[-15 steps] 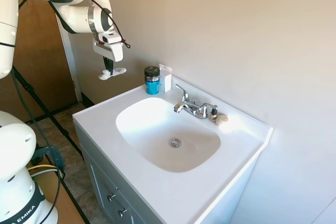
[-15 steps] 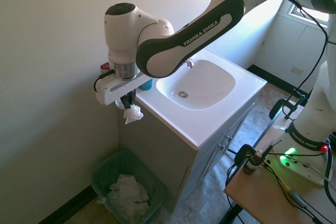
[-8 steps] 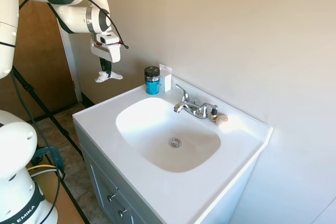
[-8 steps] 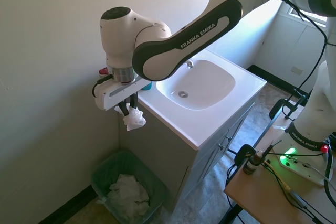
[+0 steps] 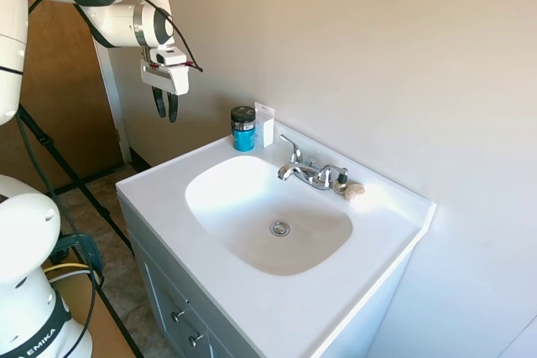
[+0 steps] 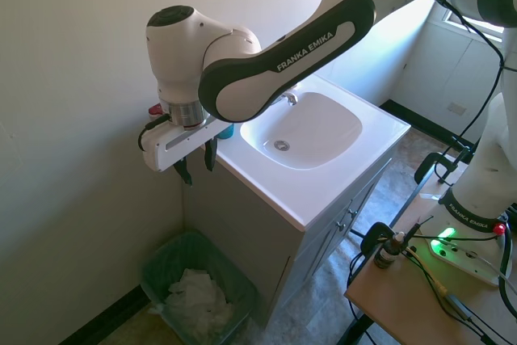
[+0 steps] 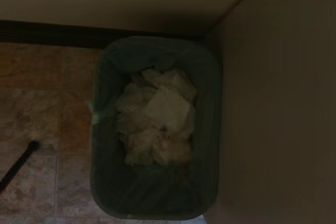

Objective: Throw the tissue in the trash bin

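Observation:
My gripper hangs open and empty in the air past the left end of the vanity, near the wall. In the second exterior view the gripper is straight above the trash bin, a green-lined bin on the floor in the corner. Crumpled white tissue lies inside it. The wrist view looks down into the trash bin and shows the tissue as a pile of white wads. I cannot tell one wad from another.
The white sink vanity stands just beside the bin. A blue jar with a black lid, a chrome faucet and a small beige lump sit along its back. The wall is close behind the gripper.
The gripper held a white tissue half a second ago; its fingers have now opened and the tissue is gone from them. The arm shifted slightly farther from the sink.

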